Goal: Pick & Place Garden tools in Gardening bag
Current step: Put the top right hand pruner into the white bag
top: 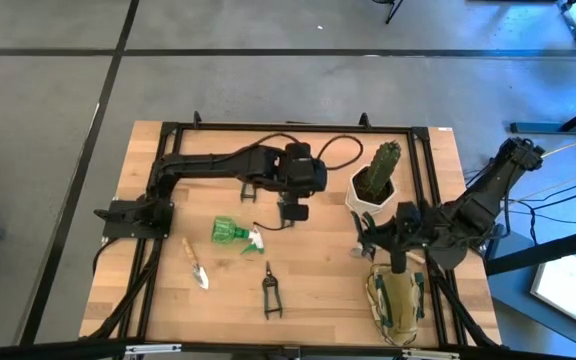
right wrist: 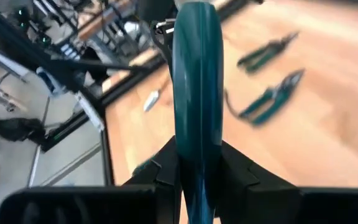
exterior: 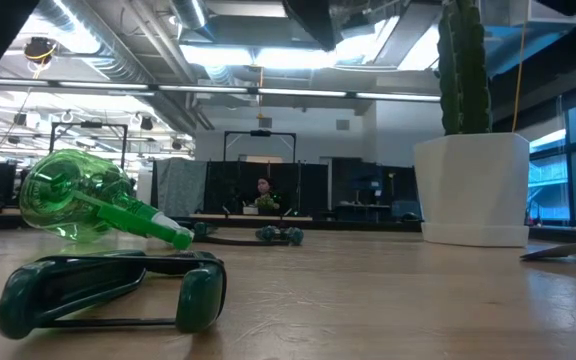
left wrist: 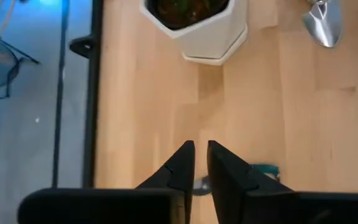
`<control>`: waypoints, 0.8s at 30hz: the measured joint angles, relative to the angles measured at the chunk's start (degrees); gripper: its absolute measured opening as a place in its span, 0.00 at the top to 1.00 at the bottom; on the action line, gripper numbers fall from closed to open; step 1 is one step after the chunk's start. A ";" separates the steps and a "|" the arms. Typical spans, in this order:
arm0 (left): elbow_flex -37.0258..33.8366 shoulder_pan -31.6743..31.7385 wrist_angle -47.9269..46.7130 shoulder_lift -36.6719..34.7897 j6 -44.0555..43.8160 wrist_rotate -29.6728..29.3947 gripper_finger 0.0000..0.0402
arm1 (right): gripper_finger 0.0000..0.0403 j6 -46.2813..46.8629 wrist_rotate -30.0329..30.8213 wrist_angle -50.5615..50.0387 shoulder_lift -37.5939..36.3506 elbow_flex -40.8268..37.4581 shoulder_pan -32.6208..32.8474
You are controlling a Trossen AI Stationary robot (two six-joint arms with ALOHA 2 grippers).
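Observation:
My right gripper (top: 398, 252) is shut on a pair of pruning shears (right wrist: 196, 74) and hovers over the far end of the olive gardening bag (top: 396, 305), which lies near the table's front right. My left gripper (top: 293, 211) hangs over the table's middle, shut and holding nothing (left wrist: 201, 155). A green spray bottle (top: 233, 231) lies on its side. A wooden-handled trowel (top: 196, 265) and another pair of shears (top: 270, 292) lie flat nearer the front edge. A second trowel's silver blade (left wrist: 323, 25) lies beside the pot. My right gripper pinches a teal handle of the pruning shears (right wrist: 195, 134) between its two fingers. The handle runs out along the fingers and past their tips. The shears are lifted clear of the table, above the bag.
A cactus in a white hexagonal pot (top: 373, 183) stands at the far right, close to my right arm. A black frame (top: 298, 128) runs round the table's edges, and a cable loops at the far side. Bare wood lies between the shears and the bag.

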 joint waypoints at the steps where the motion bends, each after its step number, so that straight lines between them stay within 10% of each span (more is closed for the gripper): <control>1: -2.59 0.18 2.25 -0.38 -0.64 0.36 0.94 | 0.85 0.55 -1.18 0.06 0.32 0.01 0.05; 14: -46.53 0.72 59.13 -13.60 -6.24 13.20 0.99 | 0.85 2.17 -5.18 1.36 2.52 0.09 0.84; 24: -72.41 1.91 93.76 -27.49 -11.81 -4.52 0.98 | 0.85 27.07 -14.14 -5.27 2.74 0.11 2.06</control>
